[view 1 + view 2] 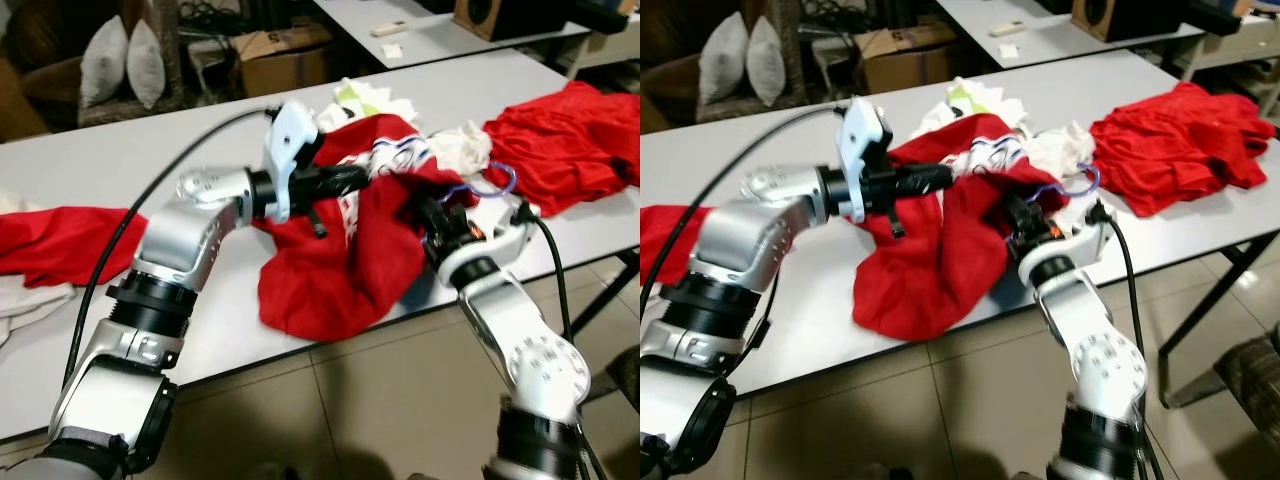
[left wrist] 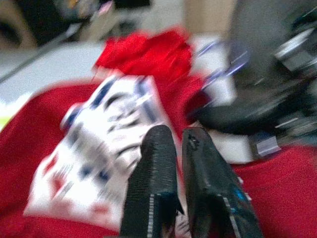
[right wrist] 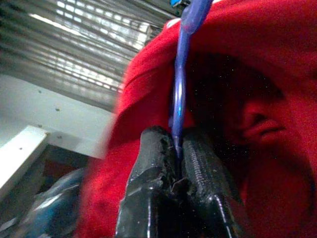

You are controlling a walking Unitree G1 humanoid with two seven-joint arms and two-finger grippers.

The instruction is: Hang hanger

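Gripping blue hanger [image 3: 179,84] between its fingers, right pincer [image 3: 177,144], left pincer [image 2: 174,135] clenched over red shirt [image 1: 330,270]

shirt [image 1: 330,270]: red, white-blue print | hanger [image 3: 178,89]: blue | table [image 1: 100,160]: grey

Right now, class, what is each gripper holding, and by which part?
The right gripper pinches the blue hanger by a thin bar, inside the red shirt. The left gripper is shut over the shirt's white print; whether it pinches cloth cannot be told.

shirt print blurred, no legible text
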